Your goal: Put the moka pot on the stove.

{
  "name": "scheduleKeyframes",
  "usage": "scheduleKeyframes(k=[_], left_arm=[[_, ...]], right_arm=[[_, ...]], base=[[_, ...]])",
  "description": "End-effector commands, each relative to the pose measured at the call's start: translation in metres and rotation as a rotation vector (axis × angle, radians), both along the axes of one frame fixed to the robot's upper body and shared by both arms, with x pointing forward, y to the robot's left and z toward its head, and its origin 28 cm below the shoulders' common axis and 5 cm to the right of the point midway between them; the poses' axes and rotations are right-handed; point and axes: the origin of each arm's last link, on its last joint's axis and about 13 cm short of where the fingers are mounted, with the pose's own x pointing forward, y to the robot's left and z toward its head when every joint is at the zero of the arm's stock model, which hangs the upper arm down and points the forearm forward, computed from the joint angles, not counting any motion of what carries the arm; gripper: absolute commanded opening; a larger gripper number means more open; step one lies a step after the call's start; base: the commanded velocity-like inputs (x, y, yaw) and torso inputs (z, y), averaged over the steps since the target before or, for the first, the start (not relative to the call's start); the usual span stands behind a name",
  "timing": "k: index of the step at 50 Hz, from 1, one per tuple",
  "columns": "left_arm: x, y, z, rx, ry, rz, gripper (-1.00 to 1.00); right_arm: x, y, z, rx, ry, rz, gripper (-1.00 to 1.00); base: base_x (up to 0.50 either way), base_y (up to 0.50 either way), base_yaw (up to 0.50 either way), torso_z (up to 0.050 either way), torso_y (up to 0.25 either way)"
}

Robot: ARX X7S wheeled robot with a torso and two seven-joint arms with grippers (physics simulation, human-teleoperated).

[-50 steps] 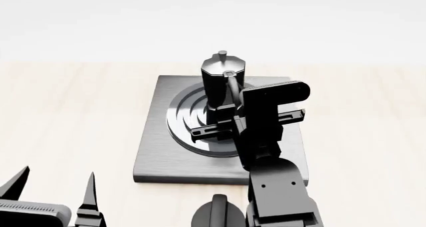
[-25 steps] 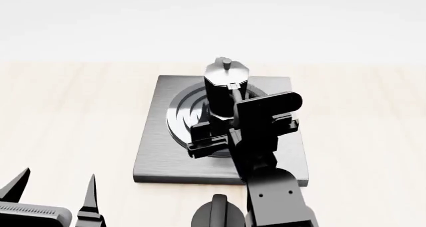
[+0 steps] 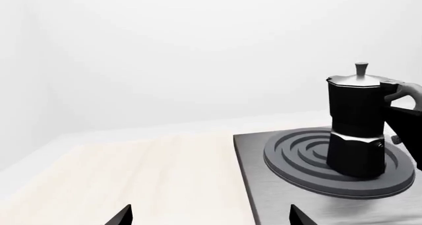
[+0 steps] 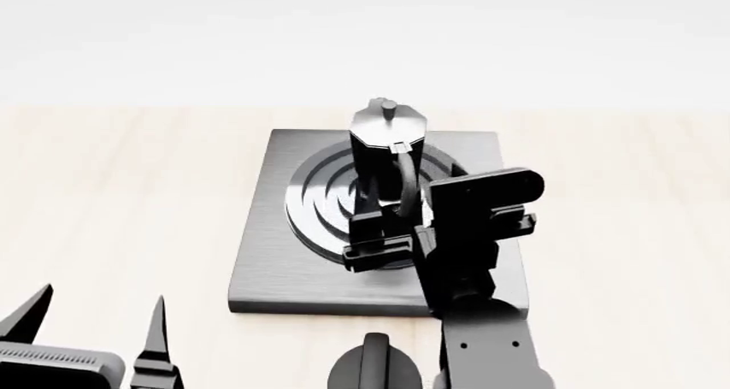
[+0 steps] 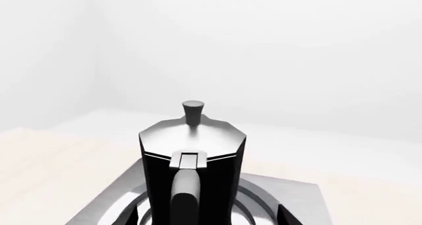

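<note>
Moka pot (image 4: 388,154) standing upright on the raised rings of the stove (image 4: 265,261), toward the far edge of the plate, handle (image 4: 402,179) facing the robot. Stove lying mid-surface (image 4: 114,201), closer to the far edge. Right tool (image 4: 439,222) just behind the handle, spread open, holding nothing. Left tool (image 4: 91,325) at the near left corner, prongs apart, empty. Likely rigid, glossy and slippery, top-heavy at the narrow waist; best taken by the handle. Lid shut, contents hidden. Round knob (image 4: 371,368) at the near edge.
</note>
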Motion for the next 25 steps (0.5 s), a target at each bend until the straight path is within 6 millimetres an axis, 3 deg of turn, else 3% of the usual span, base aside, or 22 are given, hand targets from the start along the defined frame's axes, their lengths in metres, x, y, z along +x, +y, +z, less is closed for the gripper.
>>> scheduleKeyframes(k=[1, 25], left_arm=[[0.001, 0.001, 0.002, -0.017, -0.012, -0.008, 1.00], [-0.001, 0.000, 0.004, -0.015, -0.016, -0.017, 1.00]], right_arm=[[0.001, -0.002, 0.003, -0.002, -0.051, 0.026, 1.00], [-0.005, -0.009, 0.001, 0.012, -0.182, 0.026, 1.00]], base=[[0.00, 0.00, 0.00, 0.000, 0.000], [0.00, 0.00, 0.00, 0.000, 0.000]])
